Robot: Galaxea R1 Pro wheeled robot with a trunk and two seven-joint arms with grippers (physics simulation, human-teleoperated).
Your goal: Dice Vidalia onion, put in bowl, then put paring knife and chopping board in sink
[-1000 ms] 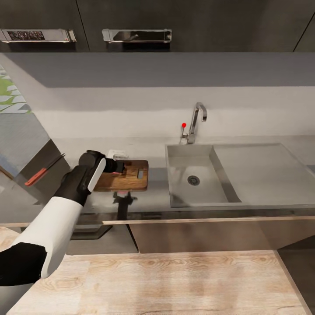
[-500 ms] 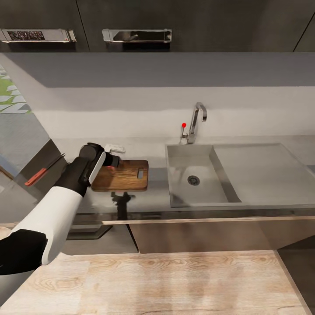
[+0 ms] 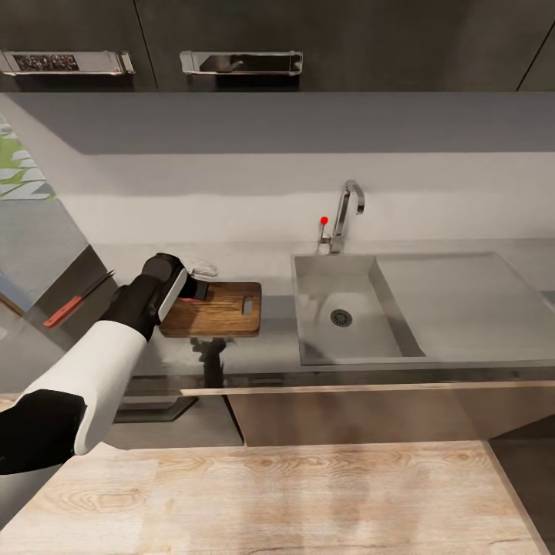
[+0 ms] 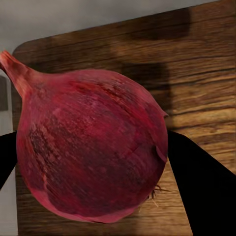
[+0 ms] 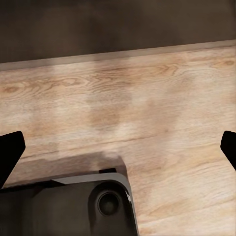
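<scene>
The left gripper pinches the dark red Vidalia onion between its fingers, above the chopping board on the grey countertop, beside the sink. The right gripper has its fingers spread wide over pale wood floor.

Left end effector farther back, leftward

even, soft light | arm's shadow on countertop — cabinet handles glare | renders slightly blurred
</scene>
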